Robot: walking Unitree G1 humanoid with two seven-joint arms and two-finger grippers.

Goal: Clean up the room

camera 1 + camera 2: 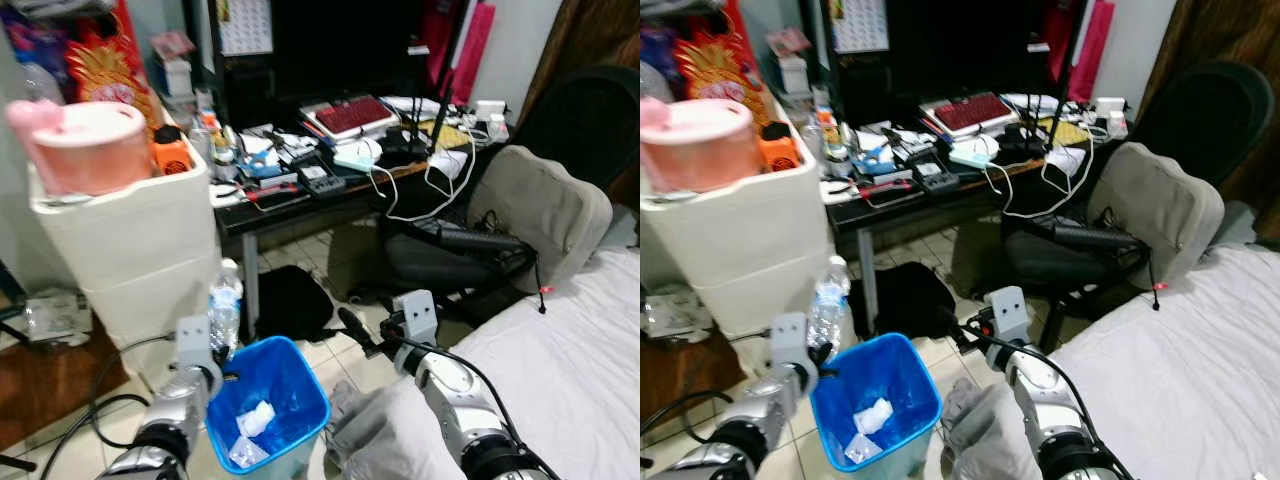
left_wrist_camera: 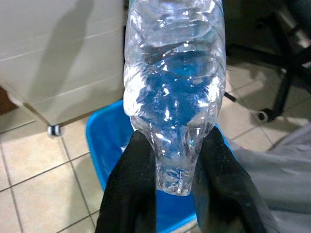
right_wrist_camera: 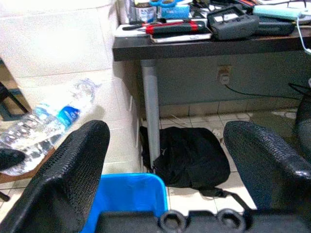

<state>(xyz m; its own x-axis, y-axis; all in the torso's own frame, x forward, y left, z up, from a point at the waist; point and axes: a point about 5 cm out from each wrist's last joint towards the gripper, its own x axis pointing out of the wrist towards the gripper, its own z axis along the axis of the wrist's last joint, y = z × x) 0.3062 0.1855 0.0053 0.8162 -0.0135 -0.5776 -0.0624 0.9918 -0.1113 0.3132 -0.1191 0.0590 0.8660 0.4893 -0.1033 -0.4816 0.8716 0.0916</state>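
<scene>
Two grippers over tiled floor (image 1: 330,355): left gripper (image 2: 167,170) clamping clear bottle (image 2: 175,87), right gripper (image 3: 165,160) agape.

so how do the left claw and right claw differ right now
The left claw is shut on a clear crumpled plastic water bottle; the right claw is open and holds nothing. The left claw is at the near-left rim of the blue plastic waste bin, the right claw off its right side. Both have two black fingers.

Left gripper (image 1: 820,352) holds bottle (image 1: 826,302) above blue bin (image 1: 908,372).
</scene>
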